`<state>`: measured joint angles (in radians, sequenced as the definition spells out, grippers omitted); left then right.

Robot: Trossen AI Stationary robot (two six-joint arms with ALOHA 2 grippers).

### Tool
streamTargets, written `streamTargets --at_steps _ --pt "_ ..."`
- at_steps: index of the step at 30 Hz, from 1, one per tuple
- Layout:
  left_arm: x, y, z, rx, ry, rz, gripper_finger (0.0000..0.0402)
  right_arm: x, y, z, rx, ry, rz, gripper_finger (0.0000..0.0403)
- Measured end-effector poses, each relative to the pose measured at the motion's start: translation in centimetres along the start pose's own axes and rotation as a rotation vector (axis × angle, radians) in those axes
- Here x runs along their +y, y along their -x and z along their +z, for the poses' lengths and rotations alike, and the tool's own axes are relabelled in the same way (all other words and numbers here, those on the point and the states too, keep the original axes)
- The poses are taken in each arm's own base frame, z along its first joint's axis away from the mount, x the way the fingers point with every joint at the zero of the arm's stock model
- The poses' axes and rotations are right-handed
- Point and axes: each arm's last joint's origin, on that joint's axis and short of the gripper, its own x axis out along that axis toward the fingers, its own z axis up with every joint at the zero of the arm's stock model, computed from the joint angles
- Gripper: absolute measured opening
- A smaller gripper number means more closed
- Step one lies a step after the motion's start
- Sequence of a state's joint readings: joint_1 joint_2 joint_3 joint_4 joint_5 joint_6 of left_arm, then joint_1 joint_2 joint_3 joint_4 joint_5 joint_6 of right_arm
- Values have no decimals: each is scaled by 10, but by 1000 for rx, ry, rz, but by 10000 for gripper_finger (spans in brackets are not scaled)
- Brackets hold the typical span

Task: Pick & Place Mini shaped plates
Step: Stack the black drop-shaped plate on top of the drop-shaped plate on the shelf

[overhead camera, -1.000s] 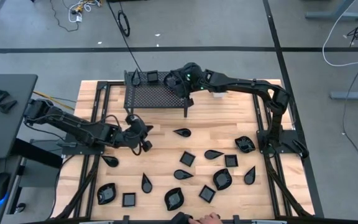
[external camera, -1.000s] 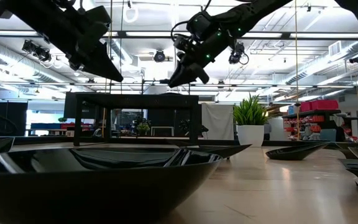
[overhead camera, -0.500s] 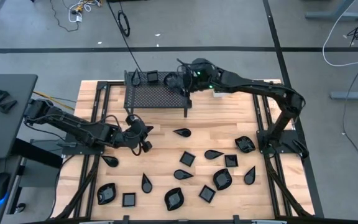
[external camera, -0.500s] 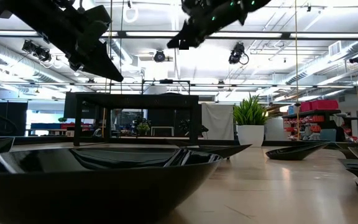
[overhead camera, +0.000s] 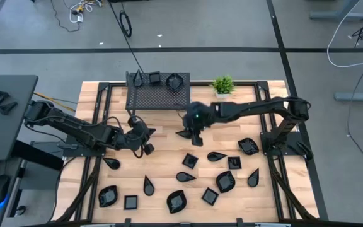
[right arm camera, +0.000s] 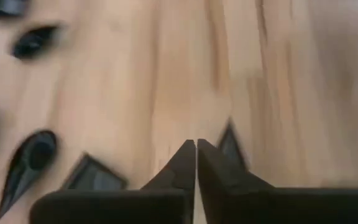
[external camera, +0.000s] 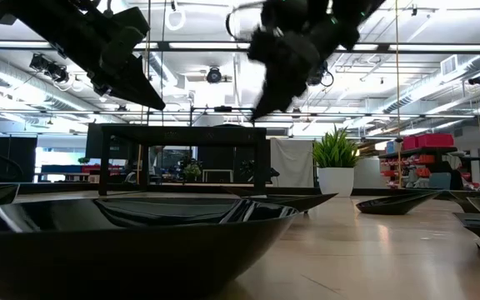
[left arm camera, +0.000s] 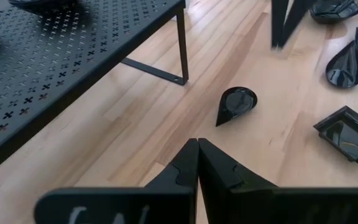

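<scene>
Grippers hung above the table, both empty, beside the black mesh rack point(overhead camera: 159, 96).
Left gripper point(overhead camera: 149, 140) — fingers pressed together on nothing — hovered just in front of the rack's left end; right gripper point(overhead camera: 194, 135), fingers together too, hung over a teardrop plate point(overhead camera: 184, 133) by the rack's right leg, other mini shaped plates point(overhead camera: 188, 161) scattered farther out.

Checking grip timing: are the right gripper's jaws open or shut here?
Shut. In the right wrist view the right gripper has its jaws touching, with nothing between them.
</scene>
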<state>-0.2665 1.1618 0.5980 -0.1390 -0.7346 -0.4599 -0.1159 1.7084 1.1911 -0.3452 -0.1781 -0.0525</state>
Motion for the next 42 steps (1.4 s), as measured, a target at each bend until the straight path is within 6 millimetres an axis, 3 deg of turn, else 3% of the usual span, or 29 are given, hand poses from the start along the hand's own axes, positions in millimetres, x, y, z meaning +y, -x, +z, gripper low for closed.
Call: streamTargets --at_steps 6,10,15,19,27,34,42 --pt "0 0 0 0 1 0 14 -5 -21 -55 116 -274 -154 62" --pt "-1 0 0 3 32 -8 14 -10 -31 -86 77 -445 -324 68" --pt "0 -3 0 36 147 -55 14 -13 -42 -102 -115 -552 -318 40" --pt "0 -3 0 38 148 -60 14 -15 -57 -110 -114 -551 -311 7" --pt "-5 2 -5 85 173 -117 14 1 -74 -95 -118 -532 -215 7" --pt "-10 17 -29 298 267 -121 14 23 -81 -71 -149 -479 -103 4" --pt "-20 21 -45 268 350 -26 14 34 -124 -47 -140 -411 -63 3"
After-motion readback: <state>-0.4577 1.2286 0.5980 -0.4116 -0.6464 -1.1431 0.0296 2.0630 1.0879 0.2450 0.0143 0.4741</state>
